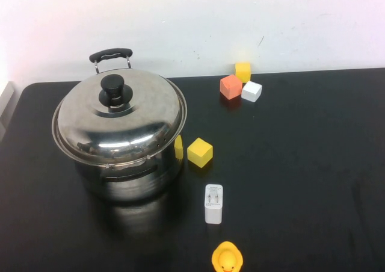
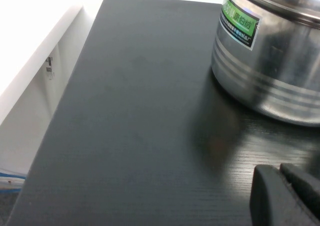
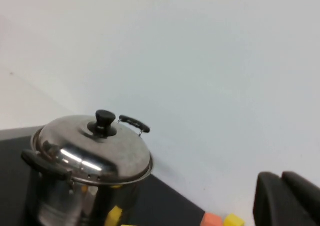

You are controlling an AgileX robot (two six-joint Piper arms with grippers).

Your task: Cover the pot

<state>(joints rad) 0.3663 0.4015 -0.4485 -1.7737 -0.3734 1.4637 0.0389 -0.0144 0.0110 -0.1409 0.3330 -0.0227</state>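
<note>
The large shiny steel pot (image 1: pixel 129 176) stands on the left of the black table, with its black arched handle (image 1: pixel 110 56) at the back. The domed steel lid (image 1: pixel 132 118) with a black knob (image 1: pixel 115 89) sits on top of the pot. The pot also shows in the left wrist view (image 2: pixel 270 71) and, lidded, in the right wrist view (image 3: pixel 75 196). My left gripper (image 2: pixel 281 173) is shut and empty, low over the table beside the pot. My right gripper (image 3: pixel 281 178) is shut and empty, raised and away from the pot. Neither arm shows in the high view.
A yellow cube (image 1: pixel 200 152) lies just right of the pot, with its yellow reflection in the pot's shiny side. A white charger (image 1: pixel 213 203) and a yellow rubber duck (image 1: pixel 227 259) lie toward the front. Orange (image 1: pixel 231 86), yellow (image 1: pixel 242 71) and white (image 1: pixel 251 91) cubes sit at the back.
</note>
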